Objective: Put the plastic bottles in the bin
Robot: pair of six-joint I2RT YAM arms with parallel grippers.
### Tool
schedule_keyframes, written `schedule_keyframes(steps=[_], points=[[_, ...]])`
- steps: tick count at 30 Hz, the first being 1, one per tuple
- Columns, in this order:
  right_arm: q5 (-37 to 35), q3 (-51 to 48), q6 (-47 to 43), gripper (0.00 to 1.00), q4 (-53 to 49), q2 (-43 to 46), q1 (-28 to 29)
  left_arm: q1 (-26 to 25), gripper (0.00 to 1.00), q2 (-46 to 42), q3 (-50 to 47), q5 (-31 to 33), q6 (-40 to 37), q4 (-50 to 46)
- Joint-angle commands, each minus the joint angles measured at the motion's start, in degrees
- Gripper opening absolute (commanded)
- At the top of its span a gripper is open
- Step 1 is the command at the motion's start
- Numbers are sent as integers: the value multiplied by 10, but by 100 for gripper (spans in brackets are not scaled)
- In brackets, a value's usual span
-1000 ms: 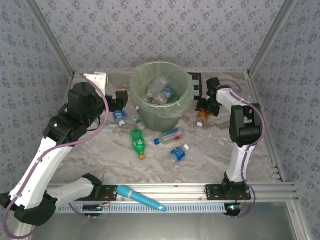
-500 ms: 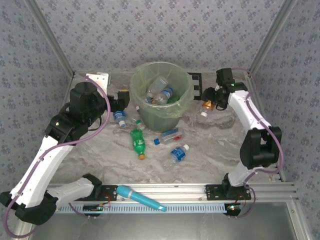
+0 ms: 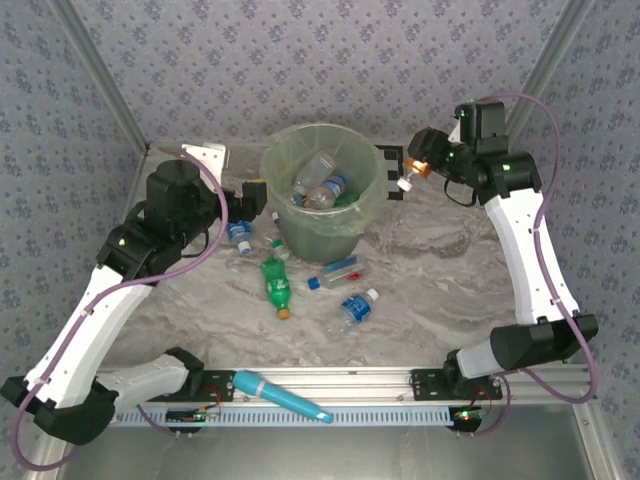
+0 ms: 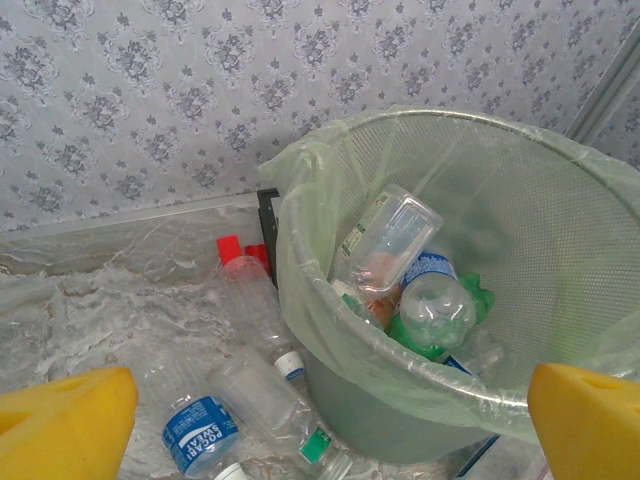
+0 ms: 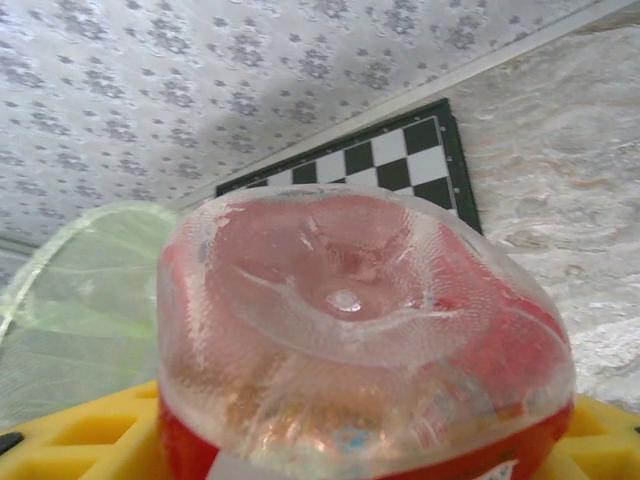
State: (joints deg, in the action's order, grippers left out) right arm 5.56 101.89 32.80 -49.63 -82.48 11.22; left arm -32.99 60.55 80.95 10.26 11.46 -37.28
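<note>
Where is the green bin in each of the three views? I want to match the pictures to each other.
Top external: the bin stands at the centre back of the table.
Left wrist: it takes up the right side, seen from above its rim.
Right wrist: a pale-green part of it is at the left edge, beside the red-labelled bottle.
Shared landmark: the patterned wall behind the bin.
</note>
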Motion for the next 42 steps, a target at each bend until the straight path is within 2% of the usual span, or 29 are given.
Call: schedule_keyframes(steps=[1, 6, 14, 22, 32, 42], points=[[-11, 35, 8, 62, -9, 2, 34, 2, 100, -3, 22, -11, -3, 17], [-75, 90, -59, 62, -4, -21, 108, 2, 100, -14, 17, -9, 1, 13], [-173, 94, -155, 63, 81, -53, 222, 2, 100, -26, 13, -2, 5, 6], [-268, -10, -218, 64, 230, -46, 310, 2, 100, -36, 15, 8, 6, -5], [-323, -139, -252, 64, 354, 6, 366, 2, 100, -38, 19, 8, 8, -9], [-328, -179, -252, 64, 375, 27, 377, 2, 100, -30, 28, -7, 15, -13]])
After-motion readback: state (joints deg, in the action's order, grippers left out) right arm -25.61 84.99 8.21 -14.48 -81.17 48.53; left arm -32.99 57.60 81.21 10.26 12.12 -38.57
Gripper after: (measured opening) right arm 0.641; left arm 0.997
